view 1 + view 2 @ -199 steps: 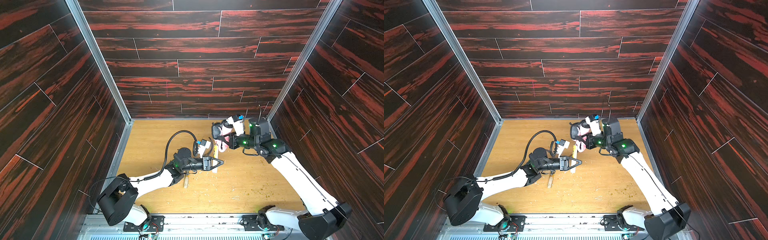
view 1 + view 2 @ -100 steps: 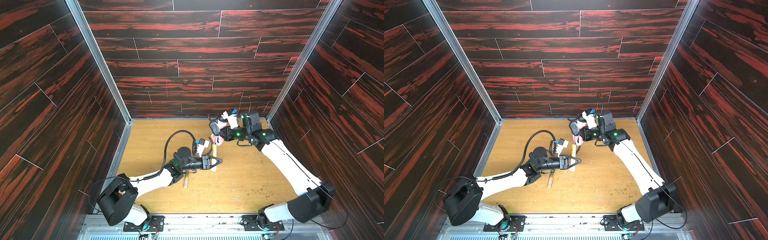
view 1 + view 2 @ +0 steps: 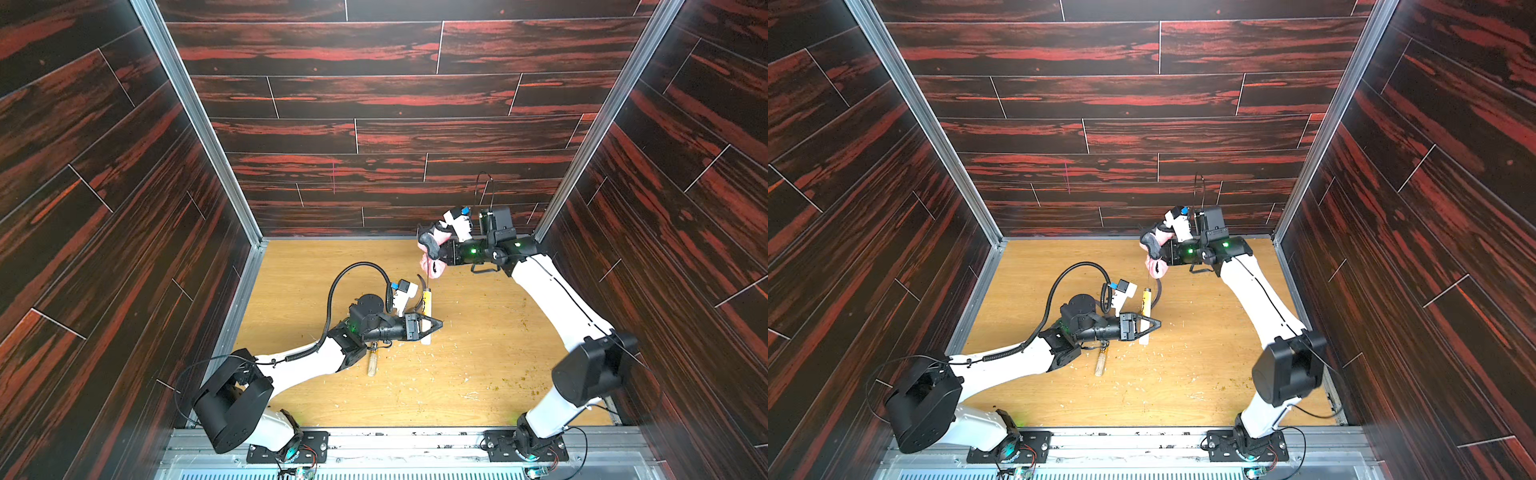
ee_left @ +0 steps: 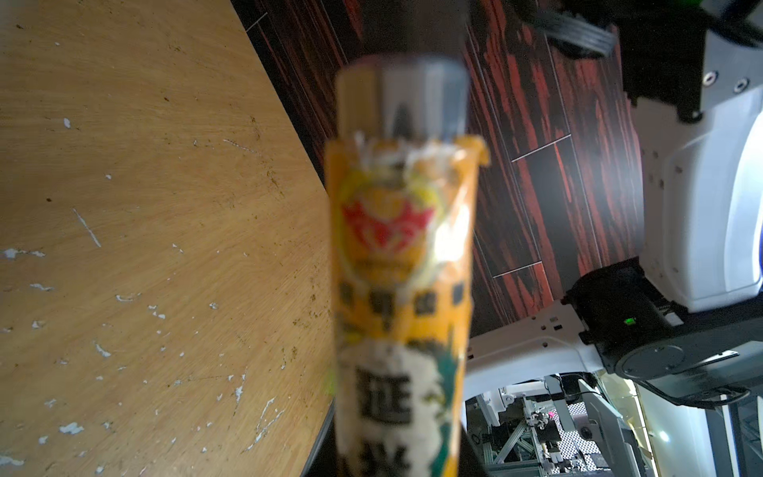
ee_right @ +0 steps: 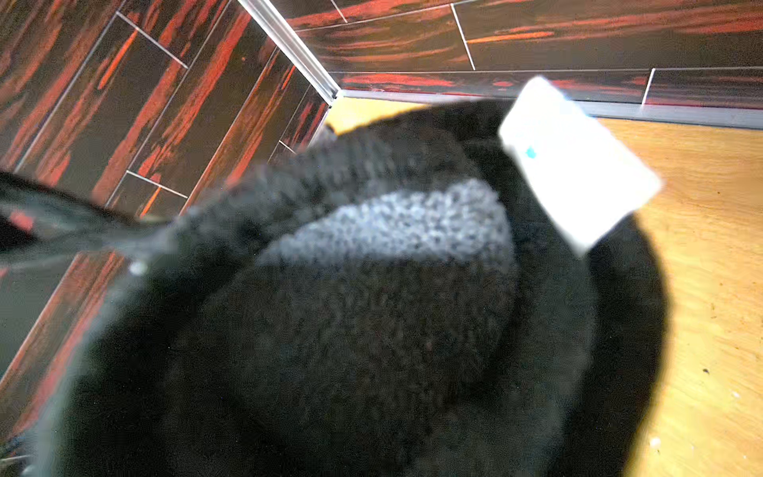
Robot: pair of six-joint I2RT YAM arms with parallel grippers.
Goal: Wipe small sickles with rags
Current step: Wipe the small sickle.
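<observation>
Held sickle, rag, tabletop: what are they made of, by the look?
Sickle: pale handle, likely bare wood; glossy yellow printed label with a torn edge; grey collar, probably metal; thin dark blade, presumably steel.
Rag: pink fluffy pile, probably microfibre or fleece.
Tabletop: matte light wood grain, scuffed with pale flecks; veneer or laminate, cannot tell.

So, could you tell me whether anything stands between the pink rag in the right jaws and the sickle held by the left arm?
Nothing visible does. In both top views the rag hangs from the right jaws close to the blade end of the sickle, which the left jaws hold by its handle, with only air between them.
</observation>
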